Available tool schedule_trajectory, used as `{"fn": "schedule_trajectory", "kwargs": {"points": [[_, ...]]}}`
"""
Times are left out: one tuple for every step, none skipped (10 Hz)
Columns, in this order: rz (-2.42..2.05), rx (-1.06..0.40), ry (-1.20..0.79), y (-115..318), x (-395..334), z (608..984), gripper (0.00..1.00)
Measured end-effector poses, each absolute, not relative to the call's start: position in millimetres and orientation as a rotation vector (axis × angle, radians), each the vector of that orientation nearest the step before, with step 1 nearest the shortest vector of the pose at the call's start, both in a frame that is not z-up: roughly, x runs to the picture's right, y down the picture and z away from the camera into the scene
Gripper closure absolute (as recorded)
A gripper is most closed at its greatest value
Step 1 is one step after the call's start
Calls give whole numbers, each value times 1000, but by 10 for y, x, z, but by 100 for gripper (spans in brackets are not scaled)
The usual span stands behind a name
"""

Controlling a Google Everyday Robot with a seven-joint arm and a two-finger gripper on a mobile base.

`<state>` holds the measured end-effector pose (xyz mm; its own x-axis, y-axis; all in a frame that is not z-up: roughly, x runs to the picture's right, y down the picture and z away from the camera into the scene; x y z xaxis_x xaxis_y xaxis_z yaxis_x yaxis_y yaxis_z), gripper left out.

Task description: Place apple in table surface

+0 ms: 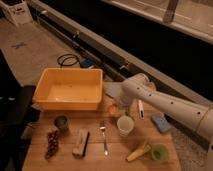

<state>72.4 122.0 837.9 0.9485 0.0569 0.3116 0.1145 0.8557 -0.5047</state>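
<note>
Low over the table surface, the apple shows as a small orange-red round, smaller than the white cup that stands just beside it at about five o'clock. It appears near the middle of the light brown planks, right below the front right corner of the yellow tub, which lies at its ten o'clock.

Around it: a fork lies lengthwise at six o'clock from the apple, a tan block beside the fork at seven o'clock, a dark cup and the grape bunch farther toward eight o'clock. At four o'clock, past the white cup, are a banana and a green cup, with a blue sponge near the right edge at three o'clock.

The white arm reaches in from the right side, its elbow bent above the table's far edge, and turns down toward the fruit. The gripper hangs directly by the apple, at its three o'clock, very close or touching; whether it grips the fruit or is spread apart, I cannot tell.
</note>
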Motion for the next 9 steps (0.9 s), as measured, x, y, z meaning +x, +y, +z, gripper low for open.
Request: {"fn": "schedule_trajectory", "kwargs": {"points": [[-22,-551,-335,1252,719,8391,48],[-12,-559,-349,1291,698,8416,38],[8,-565,-365,1330,706,8447,28],[35,-569,-385,1358,729,8470,22],[65,-570,-408,1385,751,8483,20],[69,-567,-409,1375,761,8482,20],[67,-568,-410,1379,751,8483,20],[65,-568,-412,1377,734,8484,20],[65,-567,-412,1375,734,8481,20]]}}
